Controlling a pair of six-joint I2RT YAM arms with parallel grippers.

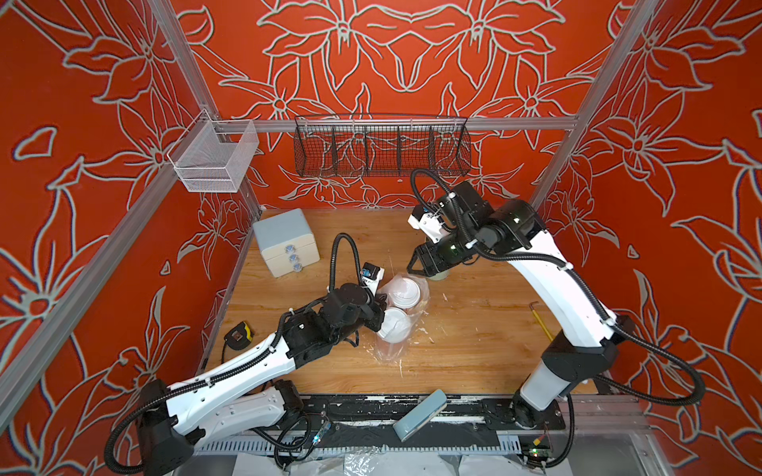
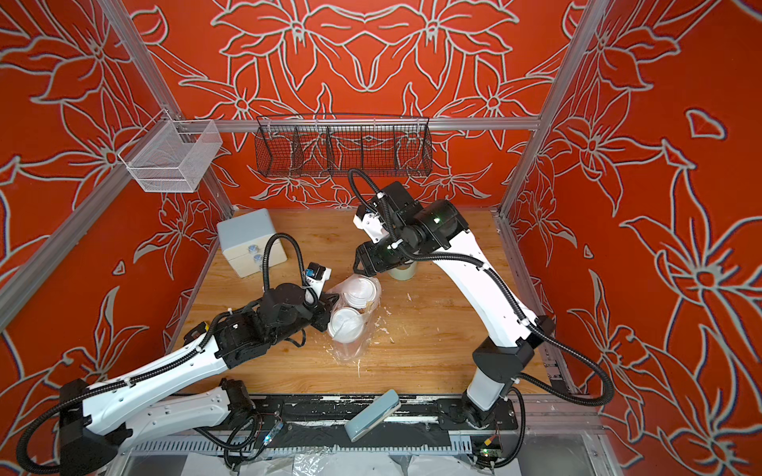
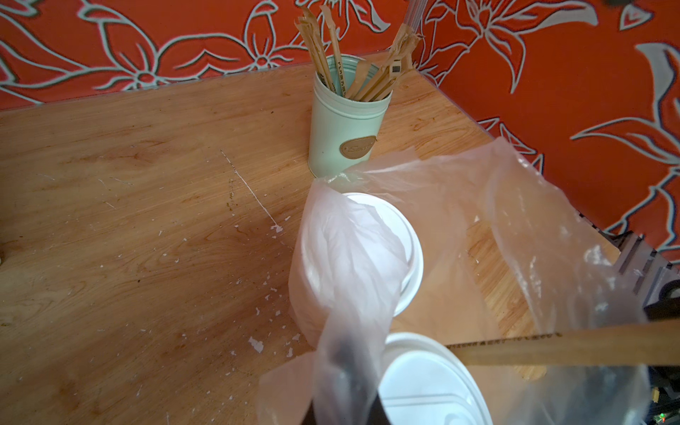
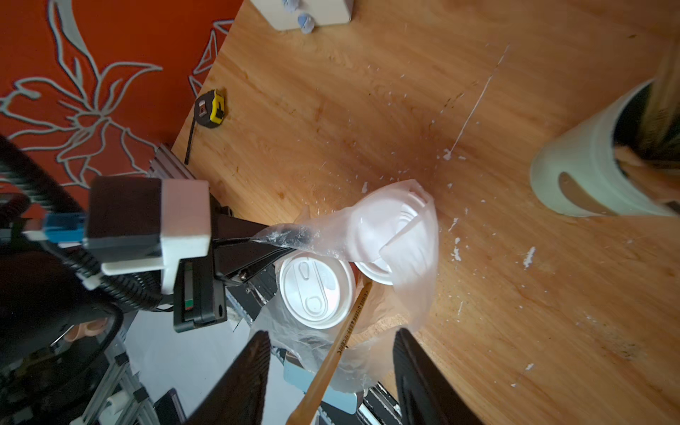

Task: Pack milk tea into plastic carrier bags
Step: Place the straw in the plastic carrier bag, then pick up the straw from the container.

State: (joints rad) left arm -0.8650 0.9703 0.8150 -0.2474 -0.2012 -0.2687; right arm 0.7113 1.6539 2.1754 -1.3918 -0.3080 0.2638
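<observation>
**Watching that bag, one-handed lift looks sketchy**

Both top views: two milk tea cups [image 1: 402,290] stand mid-table inside the clear plastic bag [image 1: 391,356], left gripper [image 1: 378,320] clamped on its rim.

Left wrist: film sags over one dome lid [image 3: 399,228], and a wrapped straw [image 3: 552,346] lies across the other.

Right wrist: right gripper [image 4: 333,333] gapes, straw loose between its fingers.

Lifting by one side could tip a cup or spill the straw.

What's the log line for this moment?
left end effector: shut on bag edge | right end effector: open, stick passing between jaws | cups: both upright, bag around them | stick: tip between cups
</observation>
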